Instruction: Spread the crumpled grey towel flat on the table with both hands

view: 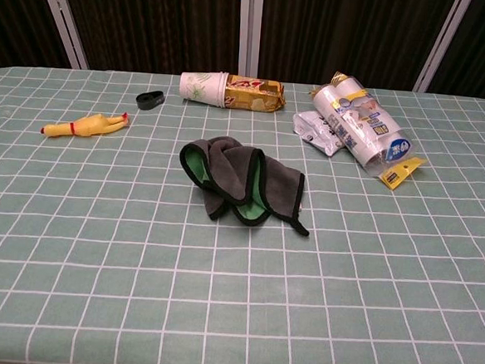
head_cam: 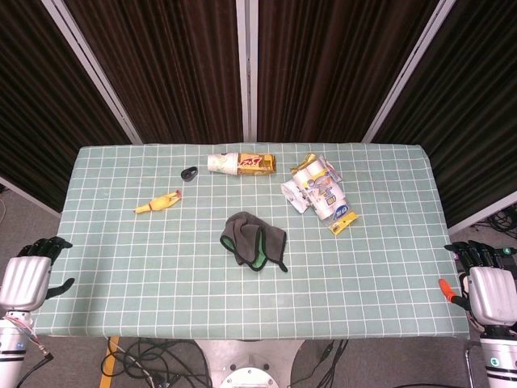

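Observation:
The crumpled grey towel [head_cam: 254, 241] with a green underside lies bunched in the middle of the green checked table [head_cam: 161, 283]; the chest view shows the towel [view: 243, 180] folded over itself. My left hand [head_cam: 31, 271] hangs off the table's left edge, fingers apart and holding nothing. My right hand [head_cam: 483, 279] is off the right edge, also holding nothing. Both are far from the towel and neither shows in the chest view.
At the back stand a paper cup [head_cam: 221, 163] and an orange snack pack [head_cam: 257, 163], a black ring [head_cam: 190, 173], a yellow rubber chicken [head_cam: 157, 203], and a plastic bundle of packets [head_cam: 317, 191]. The right hand's thumb has an orange tip.

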Controlling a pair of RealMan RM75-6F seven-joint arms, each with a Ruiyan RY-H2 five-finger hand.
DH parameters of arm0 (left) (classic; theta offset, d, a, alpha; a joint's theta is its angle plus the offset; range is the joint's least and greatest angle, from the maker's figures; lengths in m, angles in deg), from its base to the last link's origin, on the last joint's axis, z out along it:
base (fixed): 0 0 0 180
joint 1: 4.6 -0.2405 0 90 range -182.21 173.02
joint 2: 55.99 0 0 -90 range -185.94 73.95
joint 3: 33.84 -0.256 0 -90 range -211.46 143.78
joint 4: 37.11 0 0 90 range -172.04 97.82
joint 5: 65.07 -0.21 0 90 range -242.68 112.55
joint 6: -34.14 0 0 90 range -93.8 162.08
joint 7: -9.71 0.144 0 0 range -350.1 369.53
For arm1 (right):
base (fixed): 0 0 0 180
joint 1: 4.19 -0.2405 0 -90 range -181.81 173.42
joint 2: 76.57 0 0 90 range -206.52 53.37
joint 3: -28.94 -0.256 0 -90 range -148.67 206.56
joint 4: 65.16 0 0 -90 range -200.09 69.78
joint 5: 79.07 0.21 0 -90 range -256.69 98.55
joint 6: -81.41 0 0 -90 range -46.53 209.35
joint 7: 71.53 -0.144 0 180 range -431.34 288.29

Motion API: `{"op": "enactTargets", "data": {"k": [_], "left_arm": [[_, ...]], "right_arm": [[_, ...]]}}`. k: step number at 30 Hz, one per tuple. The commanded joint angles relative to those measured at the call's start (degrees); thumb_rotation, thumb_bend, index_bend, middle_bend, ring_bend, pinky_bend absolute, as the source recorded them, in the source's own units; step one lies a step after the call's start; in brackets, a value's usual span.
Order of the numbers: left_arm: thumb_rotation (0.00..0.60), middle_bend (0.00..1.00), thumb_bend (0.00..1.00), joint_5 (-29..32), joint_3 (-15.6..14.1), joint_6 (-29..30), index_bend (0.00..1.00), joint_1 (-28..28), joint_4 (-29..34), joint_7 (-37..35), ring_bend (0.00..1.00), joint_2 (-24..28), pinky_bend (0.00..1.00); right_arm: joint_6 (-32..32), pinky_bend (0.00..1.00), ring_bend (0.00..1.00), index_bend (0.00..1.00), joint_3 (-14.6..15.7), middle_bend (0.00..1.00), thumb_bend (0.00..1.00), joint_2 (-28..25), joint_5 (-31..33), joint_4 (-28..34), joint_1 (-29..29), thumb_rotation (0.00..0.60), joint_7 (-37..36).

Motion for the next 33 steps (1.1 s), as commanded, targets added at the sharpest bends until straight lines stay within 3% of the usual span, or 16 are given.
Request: {"op": "enactTargets", "data": {"k": [1,17,25,33], "left_arm": [[0.600,0.29,0.09,0.0,0.0,0.1,0.30,0.0,0.0,0.0,0.24,-0.1,0.32],[0.600,0.29,0.09,-0.9,0.4,1.5,0.30,-0.1,1.3,-0.2,0.24,0.8,0.32],[0.600,0.29,0.09,-1.8,0.0,2.2,0.30,-0.5,1.8,-0.3,0.24,1.0,0.32],[0.600,0.29,0.09,-1.9,-0.4,3.1,0.30,-1.3,1.8,-1.1,0.24,1.2,0.32]], "right_arm": [[-0.1,0.16,0.15,0.27,0.0,0.23,0.14,-0.1,-0.1,0.2,-0.1,0.600,-0.1],[-3.1,0.15,0.15,0.32,0.7,0.24,0.14,-1.4,-3.3,4.1,-2.5,0.600,-2.7],[-13.2,0.15,0.14,0.43,0.1,0.24,0.14,0.5,-3.4,7.3,-9.4,0.600,-2.3],[-26.1,0.15,0.09,0.44,-1.7,0.21,0.14,8.3,3.8,5.3,-17.6,0.600,0.4]]}}
